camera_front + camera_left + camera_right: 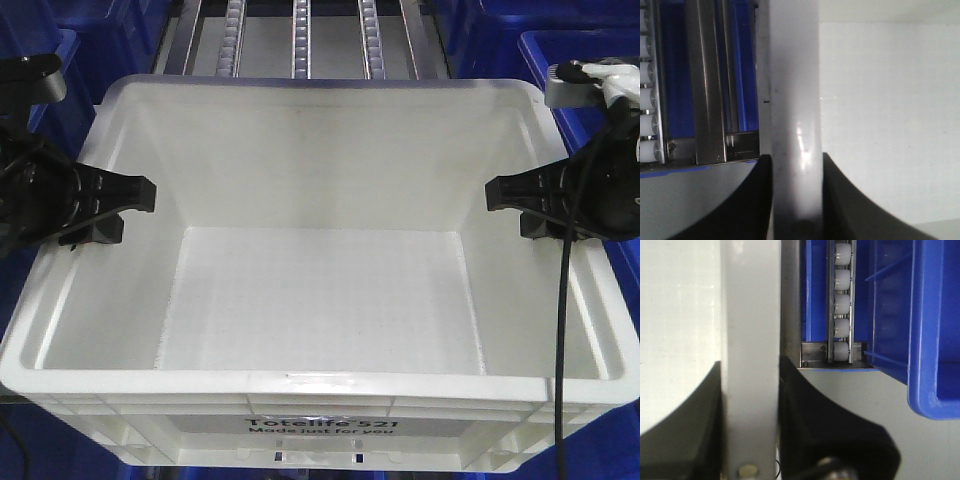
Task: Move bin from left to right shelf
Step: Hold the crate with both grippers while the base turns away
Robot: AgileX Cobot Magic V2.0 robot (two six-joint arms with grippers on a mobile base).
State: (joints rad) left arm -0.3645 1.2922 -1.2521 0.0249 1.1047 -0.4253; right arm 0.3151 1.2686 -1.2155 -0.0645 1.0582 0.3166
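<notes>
Carry step: left gripper at 9 o'clock, right gripper at 3, both clamped on the bin side rims; next: level synced lift, swing right.

The left gripper clamps the rim of the white bin between its black fingers. The bin's inside lies to its right, metal rails and rollers to its left.

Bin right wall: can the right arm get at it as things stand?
Looks like yes: the right gripper straddles the bin wall, fingers against both faces, nothing in between.
</notes>
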